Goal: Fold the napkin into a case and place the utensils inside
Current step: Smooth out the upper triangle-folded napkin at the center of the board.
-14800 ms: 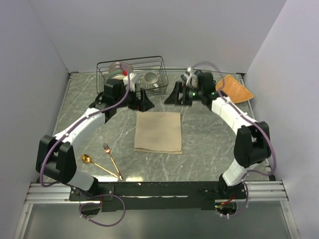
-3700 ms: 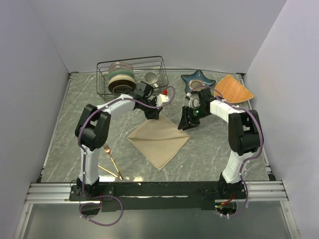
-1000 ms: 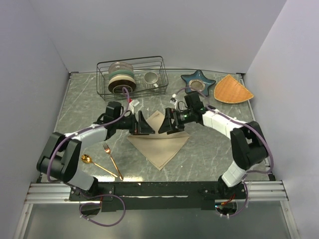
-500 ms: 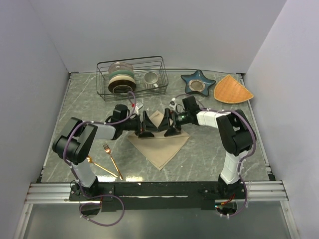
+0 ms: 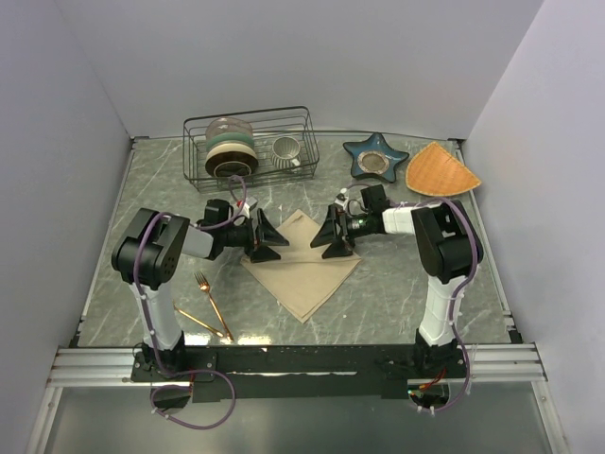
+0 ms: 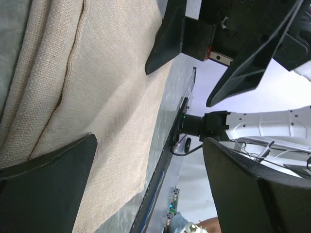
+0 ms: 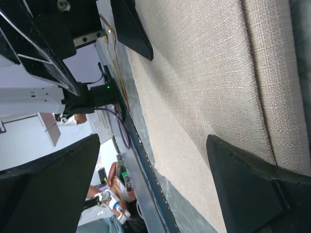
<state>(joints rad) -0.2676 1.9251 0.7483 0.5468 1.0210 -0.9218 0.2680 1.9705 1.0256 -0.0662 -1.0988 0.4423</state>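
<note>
The left arm (image 5: 156, 317) and right arm (image 5: 438, 312) share white shells and bulky black joints, with thin purple cables (image 5: 232, 402) looping along them. Black wedge-shaped fingers (image 6: 53, 179) tip each one; a green light (image 5: 357, 224) glows at the right wrist

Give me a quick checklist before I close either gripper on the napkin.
1. Left gripper open: ok.
2. Right gripper open: ok.
3. Both grippers flank the far corner of the napkin, one on each side: ok.
4. Contact with the napkin: cannot tell.
5. Fork and spoon clear of the napkin: ok. They lie apart from it near the left arm, which partly hides the spoon.
6. Case formed: not ok. The napkin lies flat as a diamond.
</note>
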